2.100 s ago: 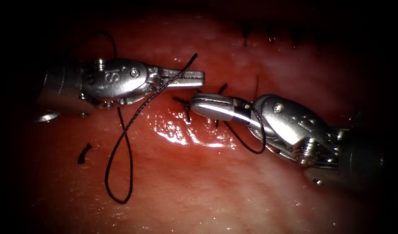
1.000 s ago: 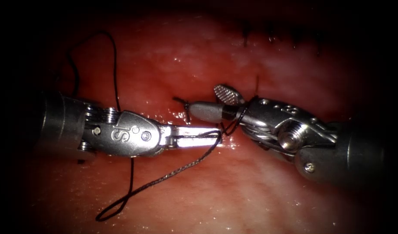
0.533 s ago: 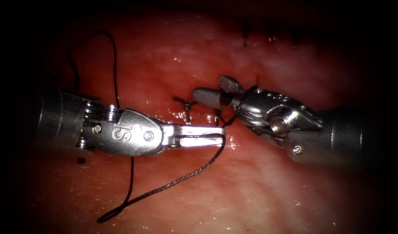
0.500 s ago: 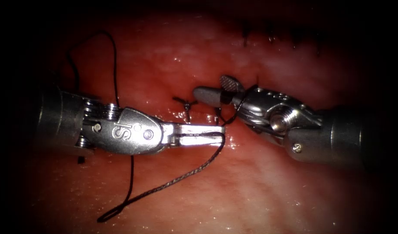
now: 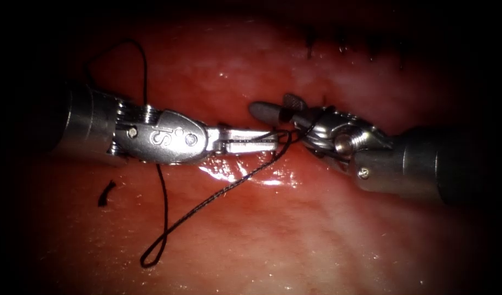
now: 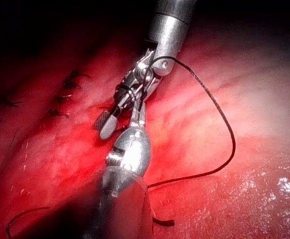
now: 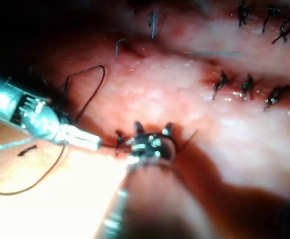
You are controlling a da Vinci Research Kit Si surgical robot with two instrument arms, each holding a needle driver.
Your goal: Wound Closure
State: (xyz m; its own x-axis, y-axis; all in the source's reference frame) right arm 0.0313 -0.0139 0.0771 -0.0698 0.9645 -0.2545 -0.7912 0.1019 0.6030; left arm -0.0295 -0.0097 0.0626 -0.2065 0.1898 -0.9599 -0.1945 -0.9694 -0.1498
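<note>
Left tool (image 5: 264, 141) pinching the thread (image 5: 218, 194) at its jaw tips, right tool (image 5: 275, 107) spread with thread wound round its base, loop trailing over tissue (image 5: 295, 235) lower left, cut end of thread (image 5: 105, 193) lying apart, finished stitches (image 7: 247, 84) along the cut.

Left tool (image 5: 270, 141): polished silver clevis stamped with an "S", one screw head set beside the marking, a small pin seen at its rear, ribbed pulley discs stacked behind it, then a plain grey cylindrical shaft. Jaws are slim, flat and bright metal. Right tool (image 5: 273, 111): same silver finish, rounded blunt jaw tips, cross-hatched grip face seen on one jaw, a threaded stud at the wrist, one small screw on the dark grey shaft collar.
</note>
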